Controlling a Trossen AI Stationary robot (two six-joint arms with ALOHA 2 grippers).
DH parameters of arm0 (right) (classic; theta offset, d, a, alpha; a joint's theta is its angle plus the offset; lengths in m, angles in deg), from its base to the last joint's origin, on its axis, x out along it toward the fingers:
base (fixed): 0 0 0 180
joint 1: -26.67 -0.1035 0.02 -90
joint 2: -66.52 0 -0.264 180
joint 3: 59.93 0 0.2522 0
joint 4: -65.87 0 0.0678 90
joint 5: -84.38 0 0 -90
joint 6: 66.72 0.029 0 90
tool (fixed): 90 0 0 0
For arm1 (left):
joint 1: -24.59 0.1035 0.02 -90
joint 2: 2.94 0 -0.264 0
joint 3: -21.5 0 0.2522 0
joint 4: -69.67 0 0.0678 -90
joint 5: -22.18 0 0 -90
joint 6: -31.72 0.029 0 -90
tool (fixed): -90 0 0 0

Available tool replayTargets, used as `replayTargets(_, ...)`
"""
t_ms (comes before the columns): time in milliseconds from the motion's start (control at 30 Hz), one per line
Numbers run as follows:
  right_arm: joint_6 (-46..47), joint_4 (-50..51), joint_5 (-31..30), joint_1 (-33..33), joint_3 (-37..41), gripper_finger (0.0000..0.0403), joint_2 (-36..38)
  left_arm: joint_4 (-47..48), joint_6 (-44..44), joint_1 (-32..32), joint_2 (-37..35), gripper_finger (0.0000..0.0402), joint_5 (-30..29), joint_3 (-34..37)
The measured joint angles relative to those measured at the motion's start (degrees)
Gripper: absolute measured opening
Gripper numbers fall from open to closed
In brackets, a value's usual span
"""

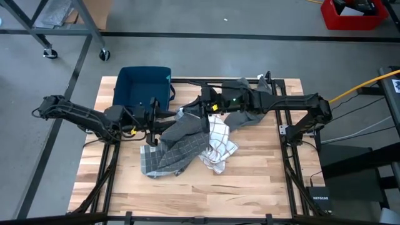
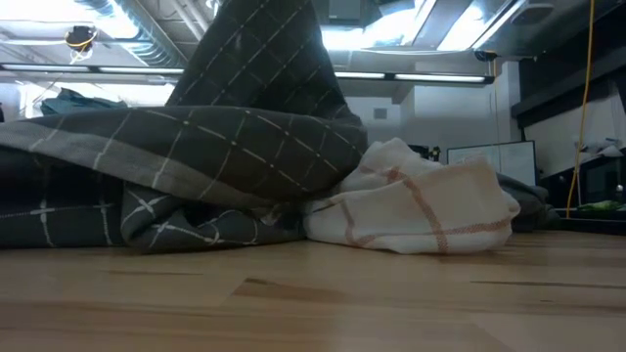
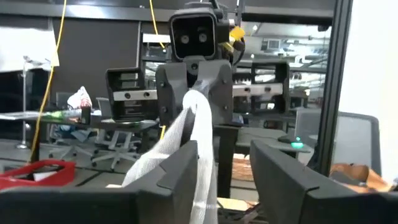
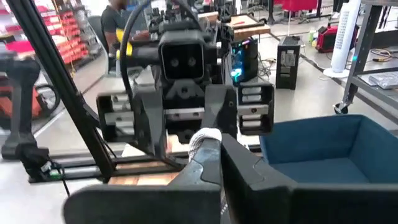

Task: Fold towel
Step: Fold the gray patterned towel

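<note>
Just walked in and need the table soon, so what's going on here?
The two arms are working on a dark grey checked towel, lifting part of it above the wooden table. The right gripper is shut on a bunched edge. The left gripper faces it with cloth draped over one of its parted fingers. A white checked towel lies crumpled alongside, and a blue fabric bin sits behind. Nothing is folded.

Cut off above the white towel (image 2: pixel 411 210) in the low view: top of the raised grey towel (image 2: pixel 259 59), both grippers out of frame; grey towel's left end also cropped.
</note>
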Motion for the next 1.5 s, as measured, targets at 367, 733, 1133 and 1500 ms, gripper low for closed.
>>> replayTargets(367,-5.4,-2.8,-12.8,0.1,-15.6,0.0003,0.4,9.5,-10.4,-3.9,-2.6,0.0153,0.9,-0.1)
replayTargets(733,-8.7,-2.2,-6.5,0.1,-31.4,0.0003,0.4,22.1,-10.5,-6.6,-2.7,0.0153,2.8,-0.1)
replayTargets(1133,-3.5,10.0,-2.1,0.0,-39.0,0.0003,0.4,13.1,7.9,-5.9,-6.4,0.0153,1.5,-0.1)
replayTargets(1500,-3.5,10.5,-2.2,0.0,-39.0,0.0003,-0.3,26.1,3.2,-6.0,-4.3,0.0153,-2.1,0.0)
